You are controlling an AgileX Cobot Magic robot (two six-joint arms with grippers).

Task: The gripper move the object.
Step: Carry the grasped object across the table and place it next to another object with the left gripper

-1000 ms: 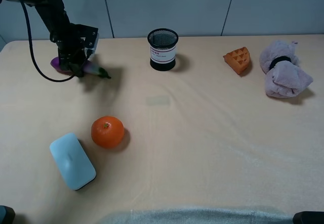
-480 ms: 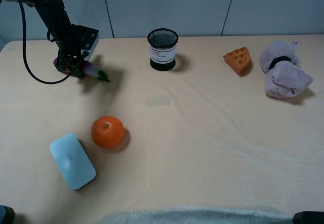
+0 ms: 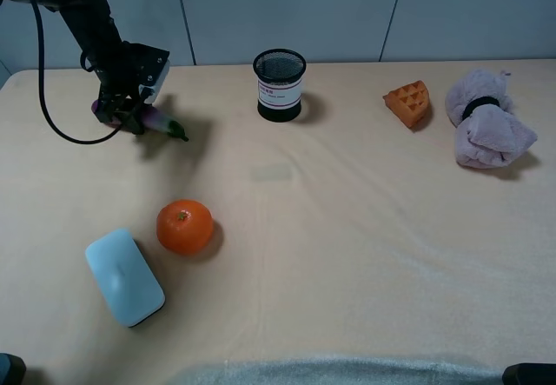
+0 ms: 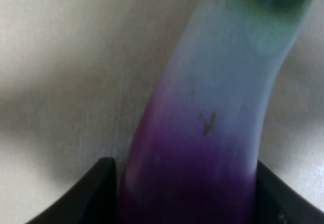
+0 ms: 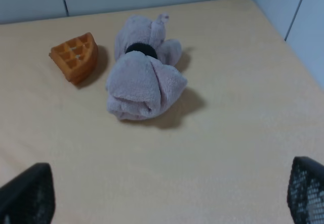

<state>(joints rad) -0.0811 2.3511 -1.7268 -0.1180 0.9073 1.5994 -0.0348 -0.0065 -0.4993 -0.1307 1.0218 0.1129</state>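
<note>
The purple eggplant (image 3: 161, 122) is at the far left back of the table, its green stem pointing right. My left gripper (image 3: 122, 109) comes down on its purple end from above, with a black cable trailing off to the left. In the left wrist view the eggplant (image 4: 202, 133) fills the frame and a dark finger (image 4: 96, 193) presses on each side of it. The gripper is shut on it. I cannot tell whether the eggplant touches the table. My right gripper (image 5: 162, 198) is open and empty, with its fingertips (image 5: 23, 193) wide apart.
An orange (image 3: 184, 226) and a light blue case (image 3: 124, 276) lie at the front left. A black mesh cup (image 3: 279, 84) stands at the back middle. A waffle wedge (image 3: 408, 102) and a mauve rolled cloth (image 3: 486, 130) lie at the back right.
One second ago the left gripper and eggplant sat slightly higher in the picture; they have hardly moved. Since half a second ago nothing has visibly moved.
</note>
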